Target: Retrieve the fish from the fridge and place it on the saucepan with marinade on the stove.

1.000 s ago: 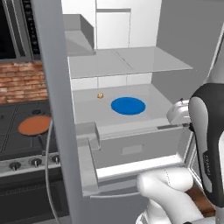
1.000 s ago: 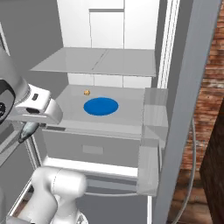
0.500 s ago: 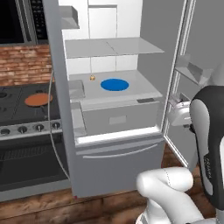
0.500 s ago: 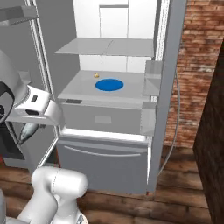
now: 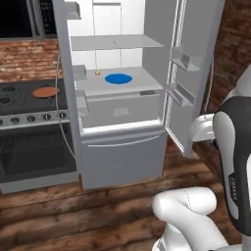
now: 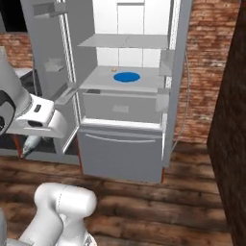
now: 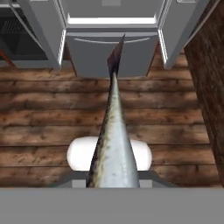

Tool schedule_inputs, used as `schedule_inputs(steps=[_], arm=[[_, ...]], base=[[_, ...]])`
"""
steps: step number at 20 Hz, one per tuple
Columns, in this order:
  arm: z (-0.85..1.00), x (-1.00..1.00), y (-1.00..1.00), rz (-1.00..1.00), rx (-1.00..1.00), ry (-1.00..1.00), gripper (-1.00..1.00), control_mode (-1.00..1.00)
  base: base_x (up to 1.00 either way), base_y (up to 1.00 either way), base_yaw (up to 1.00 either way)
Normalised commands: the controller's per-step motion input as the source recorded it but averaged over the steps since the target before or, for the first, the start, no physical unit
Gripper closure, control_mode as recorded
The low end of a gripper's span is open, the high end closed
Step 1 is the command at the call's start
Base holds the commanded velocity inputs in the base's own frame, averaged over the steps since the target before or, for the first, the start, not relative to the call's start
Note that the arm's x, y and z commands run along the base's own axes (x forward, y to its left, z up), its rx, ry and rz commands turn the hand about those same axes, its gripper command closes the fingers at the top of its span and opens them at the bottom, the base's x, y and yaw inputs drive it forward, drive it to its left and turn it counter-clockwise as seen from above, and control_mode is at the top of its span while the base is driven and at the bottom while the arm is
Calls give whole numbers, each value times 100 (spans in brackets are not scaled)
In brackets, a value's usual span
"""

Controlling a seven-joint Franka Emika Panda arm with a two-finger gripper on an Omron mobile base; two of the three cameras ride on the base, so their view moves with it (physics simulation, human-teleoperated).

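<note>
Currently gripper (image 6: 30,146) clenched on the fish (image 7: 113,144), jaws closed tight around its body; seen in hand view as a slim grey-silver speckled body running from between the fingers up the middle of the picture, dark tail fin at the far end, hanging over wooden floor (image 7: 39,113) in front of the fridge (image 5: 117,162); in right base view the fish's pale tip peeks out below the white hand, low at left, off to the left of the fridge's left door; fingertips themselves not discernible there.

Fridge standing with both doors swung wide; white interior, grey shelves, bottom drawer (image 6: 122,151) shut; blue round plate (image 5: 118,78) lying on the middle shelf, tiny yellow-orange lump (image 5: 97,72) just beside it toward the back left, apart from the plate.

Stove (image 5: 24,105) to the left of the fridge in left base view, knobs along the front edge; saucepan (image 5: 45,91) sitting on the grates near the fridge side, reddish-brown marinade (image 5: 46,91) as a flat disc inside; well apart from the fish.

Brick wall (image 6: 211,57) right of the fridge.
</note>
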Motion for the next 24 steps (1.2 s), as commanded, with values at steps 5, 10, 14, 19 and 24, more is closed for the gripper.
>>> schedule_inputs(steps=[5, 10, 14, 19, 24], arm=[[0, 0, 0, 0, 0, 0, 100, 100], [0, 0, 0, 0, 0, 0, 100, 100], [0, 0, 0, 0, 0, 0, 100, 100], [0, 0, 0, 0, 0, 0, 100, 100], [0, 0, 0, 0, 0, 0, 100, 100]], base=[[-58, 25, 42], [-44, 16, 86], [-33, 22, 92], [8, 82, 59], [57, 75, 0]])
